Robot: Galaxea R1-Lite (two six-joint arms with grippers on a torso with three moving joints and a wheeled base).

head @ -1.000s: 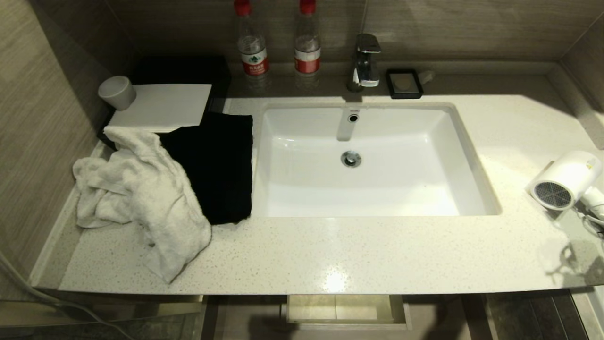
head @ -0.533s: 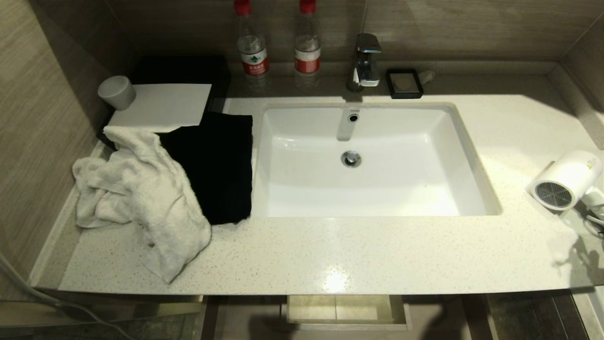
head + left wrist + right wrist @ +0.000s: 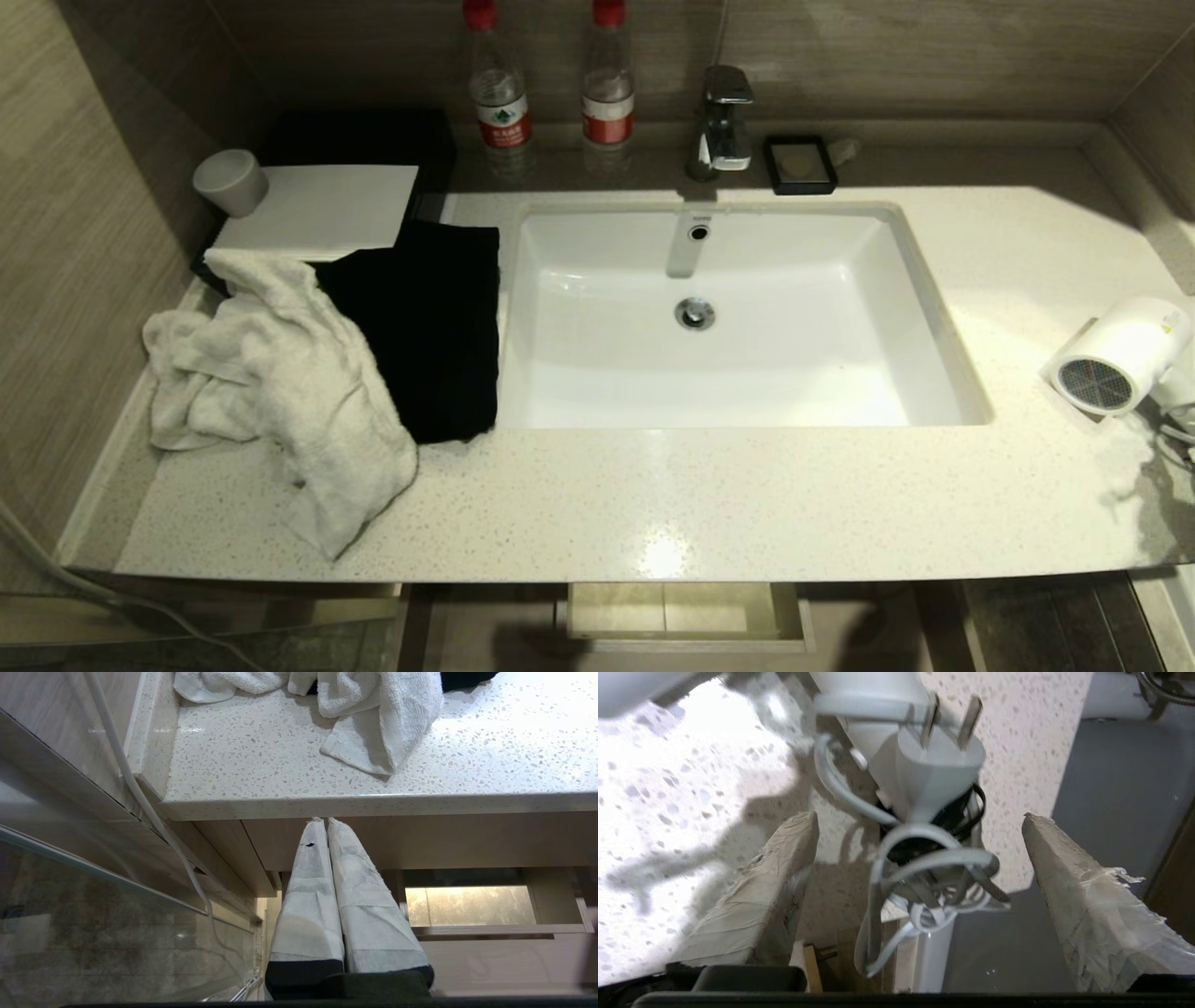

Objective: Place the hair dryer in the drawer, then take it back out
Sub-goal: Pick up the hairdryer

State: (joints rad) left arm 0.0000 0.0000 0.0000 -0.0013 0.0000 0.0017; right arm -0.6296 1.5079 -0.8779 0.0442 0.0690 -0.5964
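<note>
Hair dryer (image 3: 1117,356) lay on counter (image 3: 709,504) at frame right, drawer (image 3: 686,611) open below. Right gripper (image 3: 920,826) fingers spread, gripping nothing; left gripper (image 3: 325,823) fingers pressed together.

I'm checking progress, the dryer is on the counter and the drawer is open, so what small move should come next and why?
Probably ease the open right pincer forward onto the hair dryer's plug and cord, to close on them. The dryer lies on the countertop, and its plug and cord sit free between the fingers.
</note>
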